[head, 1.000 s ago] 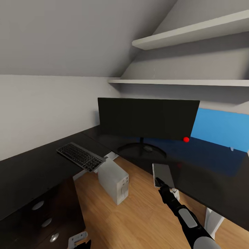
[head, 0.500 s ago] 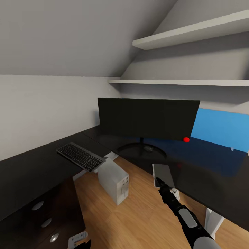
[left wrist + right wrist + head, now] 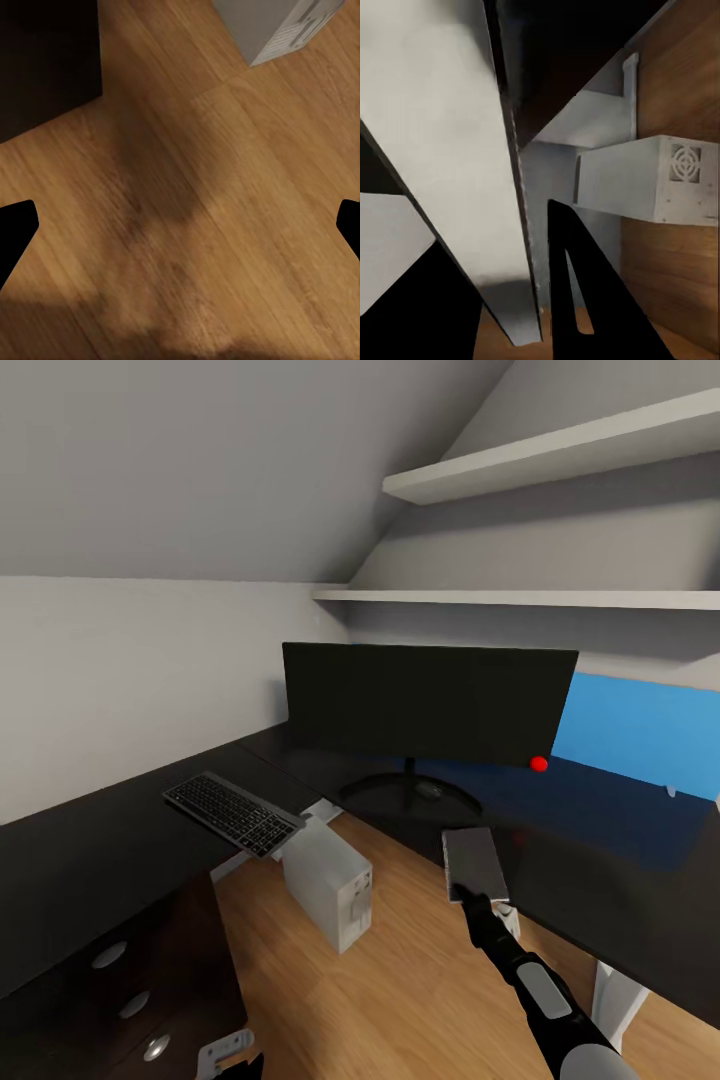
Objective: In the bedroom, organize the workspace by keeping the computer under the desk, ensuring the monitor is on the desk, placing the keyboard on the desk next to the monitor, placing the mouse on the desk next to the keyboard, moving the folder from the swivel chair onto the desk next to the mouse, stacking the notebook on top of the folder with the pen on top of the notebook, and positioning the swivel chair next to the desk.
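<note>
1. Notebook (image 3: 475,863): clamped in right jaws (image 3: 474,901) at its near edge, partly overhanging the surface (image 3: 600,860) edge.
2. Left jaws (image 3: 180,225): spread apart, empty, over the floor.
3. Risk: an edge-only grip could let it pivot and drop short of the folder (image 3: 640,735).

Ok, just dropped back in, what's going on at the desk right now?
The right gripper is shut on the notebook, holding it at the front edge of the desk. The blue panel stands upright along the back of the desk beyond the monitor, and the notebook looks bound for the folder. The keyboard sits on the desk's other wing, and the computer stands on the floor beside the desk's inner edge. The left gripper is open over bare wood floor.
</note>
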{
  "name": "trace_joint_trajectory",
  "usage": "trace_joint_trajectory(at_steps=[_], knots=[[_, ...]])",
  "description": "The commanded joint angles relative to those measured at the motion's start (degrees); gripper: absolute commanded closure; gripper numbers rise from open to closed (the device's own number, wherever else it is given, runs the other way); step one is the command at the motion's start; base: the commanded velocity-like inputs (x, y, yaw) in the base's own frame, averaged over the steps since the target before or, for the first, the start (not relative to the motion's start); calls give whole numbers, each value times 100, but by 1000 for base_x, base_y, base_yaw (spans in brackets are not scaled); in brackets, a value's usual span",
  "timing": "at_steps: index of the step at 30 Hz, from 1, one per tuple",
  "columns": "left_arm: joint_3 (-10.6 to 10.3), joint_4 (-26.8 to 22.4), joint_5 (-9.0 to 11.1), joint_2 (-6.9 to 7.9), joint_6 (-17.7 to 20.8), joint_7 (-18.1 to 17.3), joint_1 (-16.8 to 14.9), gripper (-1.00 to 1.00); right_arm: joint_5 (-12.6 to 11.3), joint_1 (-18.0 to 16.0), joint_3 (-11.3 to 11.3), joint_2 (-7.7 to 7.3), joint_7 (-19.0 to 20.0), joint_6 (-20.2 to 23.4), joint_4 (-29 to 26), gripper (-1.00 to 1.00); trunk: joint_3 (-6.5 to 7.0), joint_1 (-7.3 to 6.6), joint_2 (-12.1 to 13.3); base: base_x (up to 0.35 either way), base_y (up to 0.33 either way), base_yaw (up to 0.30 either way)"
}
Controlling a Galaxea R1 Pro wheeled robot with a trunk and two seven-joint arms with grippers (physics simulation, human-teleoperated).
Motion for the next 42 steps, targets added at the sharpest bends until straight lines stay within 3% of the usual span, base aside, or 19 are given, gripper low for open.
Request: trace_joint_trajectory(at_steps=[1, 23, 42], knots=[[-47, 0, 52, 6, -24, 23, -4, -100, -27, -3, -45, 5, 1, 48, 4, 100, -6, 0, -3, 0, 0, 0], [-52, 0, 43, 6, -24, 23, -4, -100, -27, -3, -49, 4, 0, 49, 4, 100, -6, 0, -3, 0, 0, 0], [-52, 0, 43, 6, -27, 23, -4, -100, -26, -3, -45, 4, -5, 60, 4, 100, 335, -418, 759, 0, 0, 0]])
